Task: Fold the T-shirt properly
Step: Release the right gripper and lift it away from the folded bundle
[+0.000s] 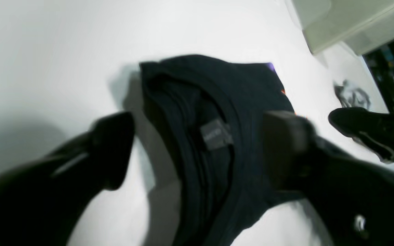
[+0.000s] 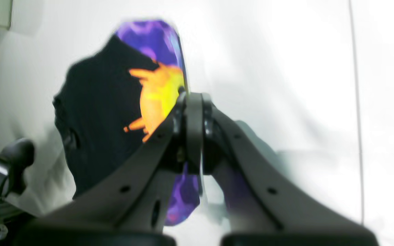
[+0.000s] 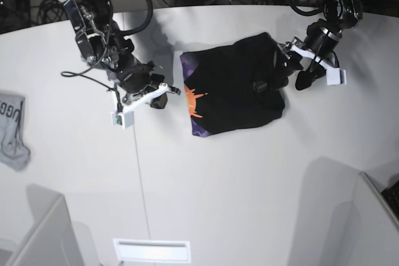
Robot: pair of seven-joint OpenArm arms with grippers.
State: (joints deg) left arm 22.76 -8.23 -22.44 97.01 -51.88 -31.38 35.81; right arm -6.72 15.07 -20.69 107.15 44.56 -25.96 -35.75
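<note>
The black T-shirt (image 3: 240, 88) lies folded into a rough rectangle on the white table (image 3: 249, 172). Its orange-and-purple sun print (image 3: 194, 105) shows along the left edge. My left gripper (image 1: 200, 140) hovers open over the shirt's right end. Its fingers (image 1: 113, 150) straddle the collar and the grey neck label (image 1: 215, 134). In the base view that gripper (image 3: 292, 74) sits at the shirt's right edge. My right gripper (image 2: 192, 102) is shut, with its tips at the printed edge (image 2: 159, 92). Whether it pinches cloth I cannot tell. From the base view, this right gripper (image 3: 169, 90) is just left of the shirt.
A small grey garment (image 3: 12, 130) with lettering hangs at the table's left edge, and the left wrist view shows this grey garment (image 1: 352, 95) too. White bins stand at the front left (image 3: 37, 235) and front right (image 3: 374, 216). Cables and equipment crowd the back edge.
</note>
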